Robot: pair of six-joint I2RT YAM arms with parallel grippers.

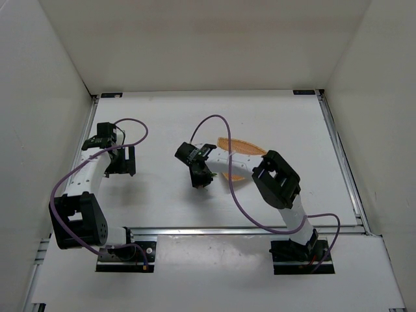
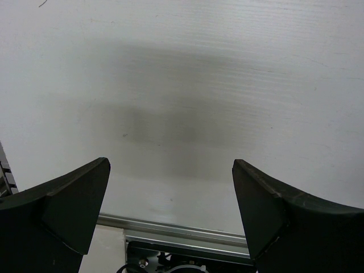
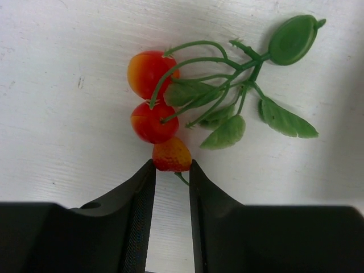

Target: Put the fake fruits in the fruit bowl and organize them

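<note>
**Berries caught at the right fingertips**

We are seeing the right gripper (image 3: 172, 166) lowered over the white table (image 1: 260, 110). Its two dark fingers are drawn close together and are pressing on either side of the lowest berry of the berry sprig (image 3: 153, 122). The sprig is lying flat on the table. Its other two red berries are sitting just beyond the fingertips, and its thin green stems and leaves are fanning out farther away from the gripper and to the right in the wrist view.

From above, we are finding this gripper just left of the wicker basket (image 1: 242, 145), near the basket's front edge. The right arm is crossing over part of the basket. The sprig is outside the basket and is barely showing under the fingers in this view.

The left gripper (image 2: 170, 187) is hanging with its fingers spread wide over bare table, well apart from the sprig and the basket.
</note>
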